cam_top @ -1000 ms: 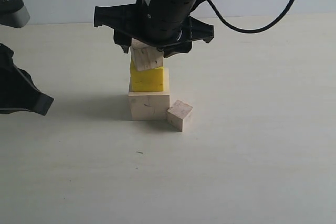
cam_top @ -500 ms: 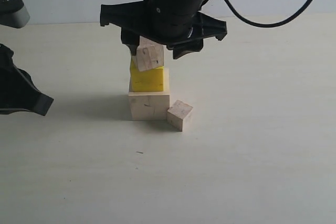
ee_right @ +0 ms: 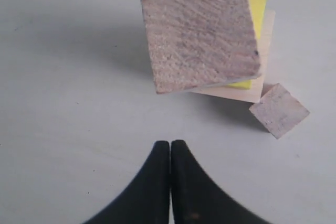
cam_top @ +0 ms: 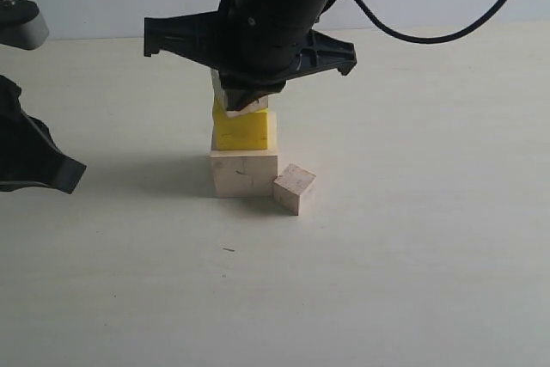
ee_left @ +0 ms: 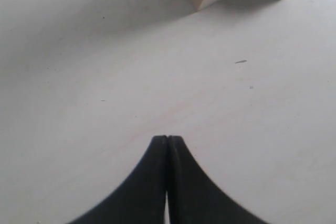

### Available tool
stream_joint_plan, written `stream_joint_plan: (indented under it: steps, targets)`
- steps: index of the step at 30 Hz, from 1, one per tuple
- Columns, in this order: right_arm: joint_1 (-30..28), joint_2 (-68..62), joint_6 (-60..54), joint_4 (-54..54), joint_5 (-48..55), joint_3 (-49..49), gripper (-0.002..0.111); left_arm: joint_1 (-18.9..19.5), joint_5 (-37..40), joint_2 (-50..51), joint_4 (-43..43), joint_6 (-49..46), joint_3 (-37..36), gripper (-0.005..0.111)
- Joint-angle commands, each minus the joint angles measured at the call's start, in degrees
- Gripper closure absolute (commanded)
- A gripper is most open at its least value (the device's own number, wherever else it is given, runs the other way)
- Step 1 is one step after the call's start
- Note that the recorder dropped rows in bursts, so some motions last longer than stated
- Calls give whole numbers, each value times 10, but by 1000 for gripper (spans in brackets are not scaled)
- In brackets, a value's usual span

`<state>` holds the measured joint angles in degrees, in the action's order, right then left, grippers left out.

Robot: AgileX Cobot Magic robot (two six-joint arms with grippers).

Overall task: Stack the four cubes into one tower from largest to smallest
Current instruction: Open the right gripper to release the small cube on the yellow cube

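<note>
Three cubes stacked: large pale cube (cam_top: 244, 174) on the table (cam_top: 412, 255), yellow cube (cam_top: 243, 131) on top of it, mid-size wooden cube (ee_right: 199, 32) on the yellow. In the right wrist view we see this top cube turned askew against the two below and overhanging them on one side. In the exterior view it is mostly hidden behind the arm.

Smallest wooden cube (cam_top: 295, 187) is not on the stack. It sits on the table at the pale cube's lower right front corner, touching or just beside it; we can't tell which.

Right gripper (ee_right: 170, 144) hangs over the stack, jaws pressed together with nothing between them, tips clear of the top cube. Black cables (cam_top: 447, 36) trail off behind it.

Left gripper (ee_left: 167, 138) is well off to the left, well above bare table, jaws together and holding nothing.
</note>
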<state>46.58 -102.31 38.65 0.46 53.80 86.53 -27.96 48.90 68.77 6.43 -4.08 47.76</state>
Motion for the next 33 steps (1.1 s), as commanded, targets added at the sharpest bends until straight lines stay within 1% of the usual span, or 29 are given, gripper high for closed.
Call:
stream_joint_plan:
  steps: [1,3,8,13,19,33]
  targets:
    - [0,-22,-12,16,0,3,108,0,3,-1,8,0,-2,107]
    - [0,-24,-12,15,-1,3,108,0,5,-1,8,0,-2,107]
    - [0,-25,-12,7,-44,3,108,0,5,-1,11,-1,-2,107]
    - [0,-25,-12,-5,-40,3,108,0,5,-1,11,-1,-2,107]
    - [0,-25,-27,-10,-6,3,108,0,5,-1,11,-1,-2,107]
    - [0,-47,-27,-22,-36,3,108,0,8,-1,12,-1,-2,107]
